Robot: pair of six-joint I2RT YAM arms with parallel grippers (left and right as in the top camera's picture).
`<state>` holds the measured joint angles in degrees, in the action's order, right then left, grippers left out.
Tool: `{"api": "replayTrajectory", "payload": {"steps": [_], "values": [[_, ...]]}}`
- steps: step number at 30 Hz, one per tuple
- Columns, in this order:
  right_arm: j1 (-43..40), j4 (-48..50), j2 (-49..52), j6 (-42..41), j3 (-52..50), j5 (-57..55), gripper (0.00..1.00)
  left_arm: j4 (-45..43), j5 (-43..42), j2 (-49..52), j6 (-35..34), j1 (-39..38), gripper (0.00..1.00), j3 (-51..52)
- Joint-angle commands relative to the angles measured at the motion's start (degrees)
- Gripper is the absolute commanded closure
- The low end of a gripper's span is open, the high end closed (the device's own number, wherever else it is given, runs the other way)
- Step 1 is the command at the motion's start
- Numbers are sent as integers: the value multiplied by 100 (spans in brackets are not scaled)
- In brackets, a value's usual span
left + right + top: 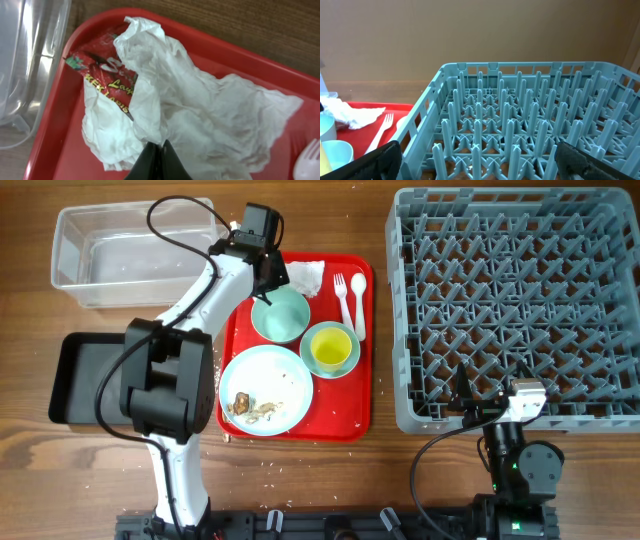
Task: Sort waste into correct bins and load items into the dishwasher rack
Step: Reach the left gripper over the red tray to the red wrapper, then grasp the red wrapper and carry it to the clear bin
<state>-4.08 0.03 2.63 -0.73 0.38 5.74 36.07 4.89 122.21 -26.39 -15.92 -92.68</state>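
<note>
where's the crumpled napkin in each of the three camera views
overhead: crumpled napkin at the top edge of the red tray, right of the left arm's wrist.
left wrist: fills the middle of the picture, lying over a red wrapper.
right wrist: small, at the far left edge.
shared landmark: the white fork lies just beside it in all three.
</note>
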Motion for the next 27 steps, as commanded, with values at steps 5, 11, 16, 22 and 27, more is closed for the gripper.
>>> {"api": "replayTrajectory", "payload": {"steps": [5, 11, 16, 22, 27], "values": [[-28, 24, -22, 57, -7, -52, 0, 114, 9, -734, -181, -22, 96, -76], [-28, 24, -22, 59, -7, -52, 0, 186, -35, -846, -304, -22, 96, -76], [-28, 24, -22, 59, -7, -52, 0, 26, -33, -979, -306, -20, 96, -76], [-28, 24, -22, 57, -7, -52, 0, -162, -35, -1165, -417, -20, 96, -76], [-28, 24, -22, 57, -7, -52, 0, -474, -35, -1165, -413, -22, 96, -76]]}}
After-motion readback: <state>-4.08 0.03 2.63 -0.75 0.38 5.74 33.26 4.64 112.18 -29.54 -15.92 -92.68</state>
